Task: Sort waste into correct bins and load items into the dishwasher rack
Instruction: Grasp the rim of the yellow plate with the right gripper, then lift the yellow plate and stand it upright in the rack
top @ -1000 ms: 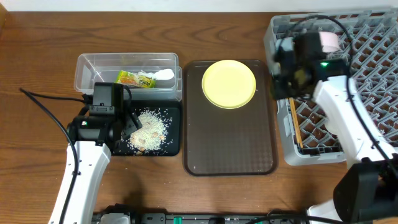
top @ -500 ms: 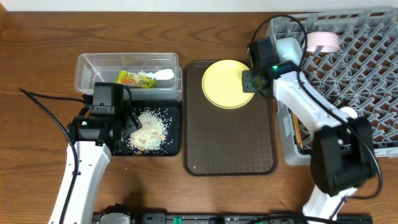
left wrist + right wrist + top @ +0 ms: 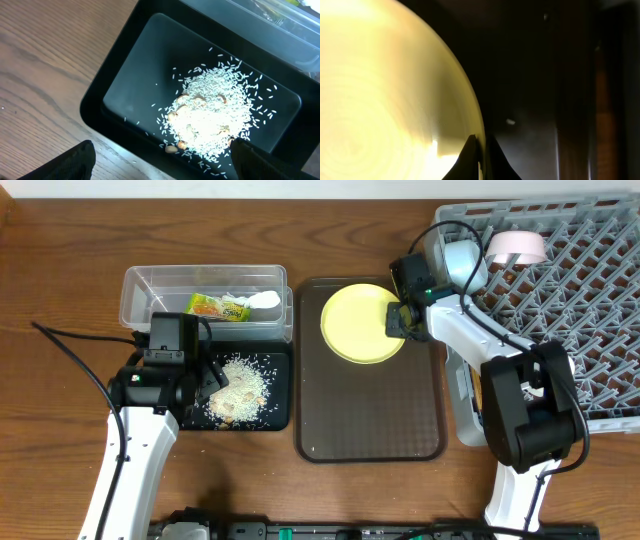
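The round yellow plate lies on the dark brown serving tray. My right gripper is shut on the plate's right rim; the right wrist view shows both fingers pinching the plate's edge. My left gripper hangs open and empty over the black tray, which holds loose rice. In the left wrist view the rice lies between the spread fingers. The clear tub holds the green-and-orange wrapper and white paper.
The grey dishwasher rack stands at the right, with a pale bowl and a pinkish-white cup at its back left. Chopsticks lie along its left side. Cables run across the wood at the left.
My right arm swung from the rack to the plate and closed on its right rim; the plate shifted slightly left. The left arm has not moved.
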Robot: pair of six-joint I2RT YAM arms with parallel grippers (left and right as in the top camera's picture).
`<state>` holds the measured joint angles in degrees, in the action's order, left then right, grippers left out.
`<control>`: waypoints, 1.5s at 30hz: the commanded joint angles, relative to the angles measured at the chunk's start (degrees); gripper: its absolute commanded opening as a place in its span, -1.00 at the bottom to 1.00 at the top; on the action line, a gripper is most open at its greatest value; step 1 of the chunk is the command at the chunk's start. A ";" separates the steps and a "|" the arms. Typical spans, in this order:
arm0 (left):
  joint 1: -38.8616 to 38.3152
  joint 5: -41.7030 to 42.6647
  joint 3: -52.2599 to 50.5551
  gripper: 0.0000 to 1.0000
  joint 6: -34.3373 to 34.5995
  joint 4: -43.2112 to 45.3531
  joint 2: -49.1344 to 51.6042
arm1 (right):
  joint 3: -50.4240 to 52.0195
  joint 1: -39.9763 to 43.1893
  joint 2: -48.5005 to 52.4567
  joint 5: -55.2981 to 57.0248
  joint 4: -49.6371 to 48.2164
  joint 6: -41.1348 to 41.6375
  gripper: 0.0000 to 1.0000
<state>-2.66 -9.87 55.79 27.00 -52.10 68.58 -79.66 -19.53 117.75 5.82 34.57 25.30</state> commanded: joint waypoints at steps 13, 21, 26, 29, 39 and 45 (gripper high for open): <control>0.28 -1.11 -0.17 0.77 -0.28 -0.11 0.22 | 0.44 5.35 -22.32 7.13 5.40 -15.45 -0.98; 0.28 -1.11 -0.17 0.76 -0.28 -0.11 0.22 | 0.44 14.14 -34.47 16.55 3.87 -30.42 -0.98; 0.28 -1.11 -0.17 0.77 -0.28 -0.13 0.22 | 0.44 19.39 -37.13 22.01 3.21 -43.54 -0.98; 0.28 -1.11 -0.17 0.76 -0.28 -0.13 0.22 | 0.46 21.24 -36.76 27.85 3.61 -45.09 -0.98; 0.28 -1.11 -0.17 0.76 -0.28 -0.13 0.22 | 0.72 21.64 -32.79 33.14 6.71 -41.05 -0.98; 0.28 -1.09 -0.17 0.77 -0.28 -0.13 0.22 | 0.72 19.30 -29.40 32.37 8.48 -36.11 -0.98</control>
<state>-2.66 -9.87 55.77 27.00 -52.10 68.60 -78.91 1.28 86.89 37.28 42.78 -14.87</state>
